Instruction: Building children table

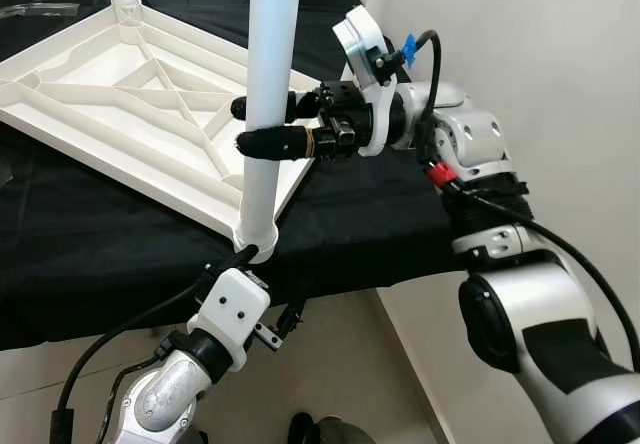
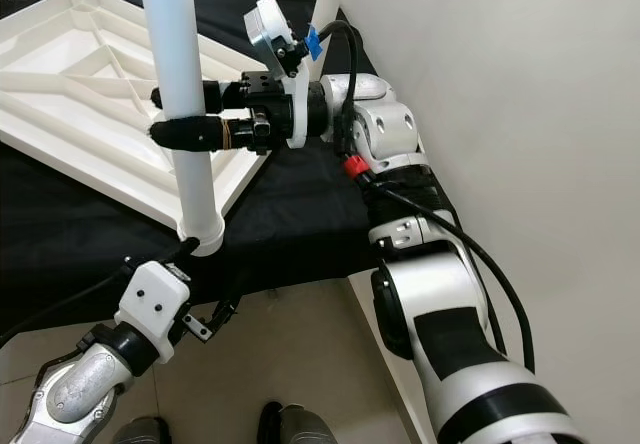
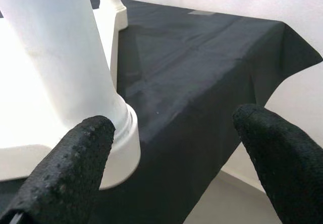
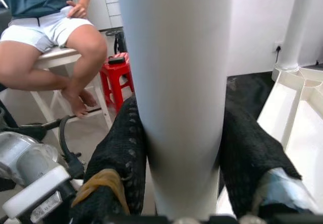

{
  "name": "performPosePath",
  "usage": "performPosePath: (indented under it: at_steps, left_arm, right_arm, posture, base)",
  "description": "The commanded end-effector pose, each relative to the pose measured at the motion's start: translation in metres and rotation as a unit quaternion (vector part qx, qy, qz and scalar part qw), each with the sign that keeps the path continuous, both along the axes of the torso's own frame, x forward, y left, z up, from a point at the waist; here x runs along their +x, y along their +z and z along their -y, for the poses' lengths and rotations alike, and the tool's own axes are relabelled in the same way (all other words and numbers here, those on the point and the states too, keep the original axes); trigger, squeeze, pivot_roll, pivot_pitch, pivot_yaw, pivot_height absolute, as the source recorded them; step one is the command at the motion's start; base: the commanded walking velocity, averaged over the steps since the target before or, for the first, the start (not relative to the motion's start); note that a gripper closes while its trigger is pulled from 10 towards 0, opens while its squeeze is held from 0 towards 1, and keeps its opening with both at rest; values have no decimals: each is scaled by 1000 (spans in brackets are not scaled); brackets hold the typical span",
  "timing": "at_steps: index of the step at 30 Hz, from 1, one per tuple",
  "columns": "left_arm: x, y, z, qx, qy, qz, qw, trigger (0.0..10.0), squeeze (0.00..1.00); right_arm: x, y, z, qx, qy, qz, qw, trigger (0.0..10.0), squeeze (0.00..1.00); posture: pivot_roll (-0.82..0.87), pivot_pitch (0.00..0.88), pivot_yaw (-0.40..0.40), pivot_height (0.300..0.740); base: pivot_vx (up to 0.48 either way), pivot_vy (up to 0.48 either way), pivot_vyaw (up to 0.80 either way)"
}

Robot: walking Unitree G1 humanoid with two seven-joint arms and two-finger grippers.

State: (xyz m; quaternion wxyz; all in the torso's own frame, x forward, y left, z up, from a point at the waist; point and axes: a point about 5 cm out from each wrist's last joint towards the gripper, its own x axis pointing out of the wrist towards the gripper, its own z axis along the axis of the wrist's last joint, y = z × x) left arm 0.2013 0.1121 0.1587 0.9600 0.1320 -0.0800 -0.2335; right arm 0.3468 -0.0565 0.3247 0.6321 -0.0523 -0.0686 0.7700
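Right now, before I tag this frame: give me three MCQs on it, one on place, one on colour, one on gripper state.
1. Where does the upright table leg sit on the upside-down tabletop?
A. in the near corner socket
B. in the middle of the panel
C. lying flat across the ribs

2. What colour is the cloth under the tabletop?
A. white
B. black
C. red

3. What is the right gripper doing?
A. hanging idle below the table edge
B. open above the tabletop
C. shut on the table leg

Answers:
1. A: the leg stands in the round socket at the corner nearest the robot.
2. B: dark fabric covers the surface and drapes over its edge.
3. C: the right wrist view shows both black fingers pressed against the white tube; the left gripper is open, near the socket.
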Motion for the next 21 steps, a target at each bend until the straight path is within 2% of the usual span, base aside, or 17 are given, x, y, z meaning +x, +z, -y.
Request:
performPosePath:
  at_steps: [1, 3, 5, 6, 7, 8, 9, 10, 11, 12, 13, 14, 15, 16, 17, 18, 21]
  left_arm:
    - [-2, -2, 3, -5, -5, -9, 1000, 10000, 0]
    - [-2, -2, 3, -5, -5, -9, 1000, 10000, 0]
    - [-1, -2, 3, -5, -4, -10, 1000, 10000, 0]
    - [-1, -2, 3, -5, -4, -10, 1000, 10000, 0]
    - [-1, -2, 2, -5, -4, -10, 1000, 10000, 0]
    - [-1, -2, 2, -5, -4, -10, 1000, 10000, 0]
    - [-1, -3, 3, -5, -3, -10, 1000, 10000, 0]
    - [-1, -3, 3, -6, -3, -10, 1000, 10000, 0]
    - [-1, -3, 3, -6, -3, -10, 1000, 10000, 0]
    - [-1, -3, 3, -6, -2, -9, 1000, 10000, 0]
    - [-1, -3, 3, -6, -1, -9, 1000, 10000, 0]
    - [-1, -3, 3, -6, -1, -9, 1000, 10000, 0]
    - [2, -3, 3, -3, -1, -8, 1000, 10000, 0]
    - [3, -3, 3, -1, -1, -8, 1000, 10000, 0]
    - [5, -4, 2, 1, -4, -8, 1000, 10000, 0]
    - [6, -4, 2, 2, -6, -9, 1000, 10000, 0]
    - [7, -6, 2, 3, -9, -11, 1000, 10000, 0]
  right_arm:
    - [-1, 2, 2, -3, 18, 1, 1000, 0, 0]
    - [-1, 2, 2, -3, 18, 1, 1000, 0, 0]
    - [4, -1, 13, -13, -40, 4, 999, 0, 0]
    - [4, -1, 13, -13, -40, 4, 999, 0, 0]
    - [4, -5, 22, -13, -93, -4, 996, 0, 0]
    - [4, -5, 22, -13, -93, -4, 996, 0, 0]
    - [3, -11, 30, -12, -144, -18, 989, 0, 0]
    - [4, -25, 36, -8, -244, -51, 968, 0, 0]
    - [4, -25, 36, -8, -244, -51, 968, 0, 0]
    - [3, -39, 41, -8, -335, -75, 939, 0, 0]
    - [4, -57, 47, 45, -561, -100, 820, 0, 0]
    - [4, -57, 47, 45, -561, -100, 820, 0, 0]
    - [-17, -86, 48, 33, -644, -126, 754, 0, 0]
    - [-34, -102, 48, 26, -682, -142, 717, 0, 0]
    - [-39, -101, 40, 34, -675, -147, 722, 0, 0]
    - [-39, -97, 31, 37, -645, -143, 750, 0, 0]
    - [-36, -91, 23, 45, -630, -150, 761, 0, 0]
  posture:
    - [113, 214, -198, 740]
    - [113, 214, -198, 740]
    - [98, 209, -196, 740]
    - [98, 209, -196, 740]
    - [93, 207, -200, 740]
    - [93, 207, -200, 740]
    - [80, 201, -214, 740]
    - [78, 200, -223, 740]
    - [78, 200, -223, 740]
    - [78, 200, -223, 740]
    - [93, 195, -231, 740]
    - [93, 195, -231, 740]
    - [102, 199, -209, 740]
    - [96, 201, -207, 740]
    - [78, 175, -190, 740]
    - [78, 175, -190, 740]
    - [73, 161, -194, 740]
  base:
    - [0, 0, 0]
    - [0, 0, 0]
    - [0, 0, 0]
    - [0, 0, 0]
    - [0, 0, 0]
    - [0, 0, 0]
    - [0, 0, 0]
    - [0, 0, 0]
    - [0, 0, 0]
    - [0, 0, 0]
    - [0, 0, 0]
    - [0, 0, 0]
    - [0, 0, 0]
    - [0, 0, 0]
    - [0, 0, 0]
    - [0, 0, 0]
    - [0, 0, 0]
